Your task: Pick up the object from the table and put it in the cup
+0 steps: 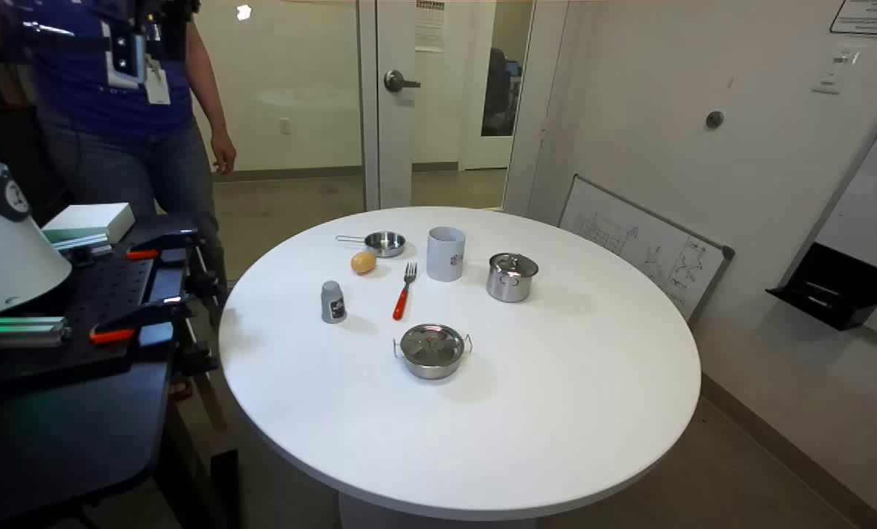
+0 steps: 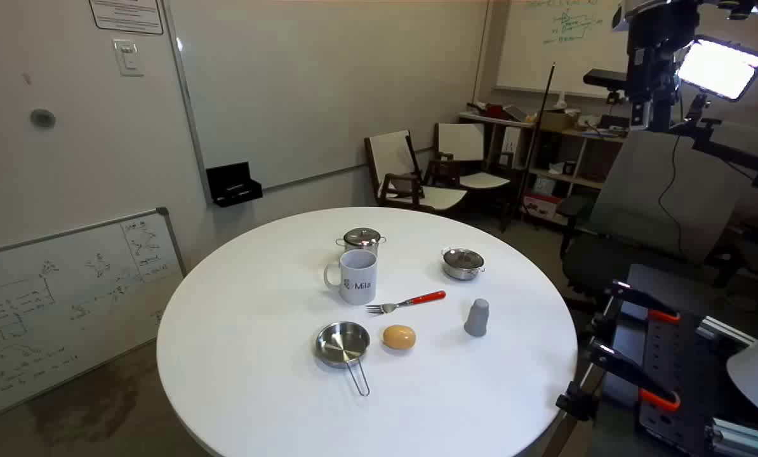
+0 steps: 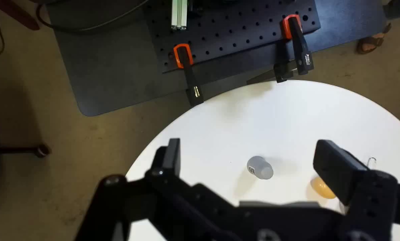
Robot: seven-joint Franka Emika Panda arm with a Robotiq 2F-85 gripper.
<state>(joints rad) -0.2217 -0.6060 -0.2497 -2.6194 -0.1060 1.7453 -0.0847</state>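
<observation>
Hovering gripper (image 3: 248, 154): jaws wide apart, gripping nothing, presumably for a descent.
Grey object (image 1: 333, 303): upright on the table (image 1: 556, 419), seemingly for easy grasping.
White cup (image 1: 446, 255): two o'clock from it, mouth up, probably for receiving.

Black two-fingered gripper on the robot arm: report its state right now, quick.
Black two-fingered gripper: open, fingers wide apart, holding nothing; the small grey tapered item stands on the round white table.

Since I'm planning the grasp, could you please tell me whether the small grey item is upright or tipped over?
Upright: in both exterior views, the small grey item stands on its wider base, narrower end on top.
</observation>
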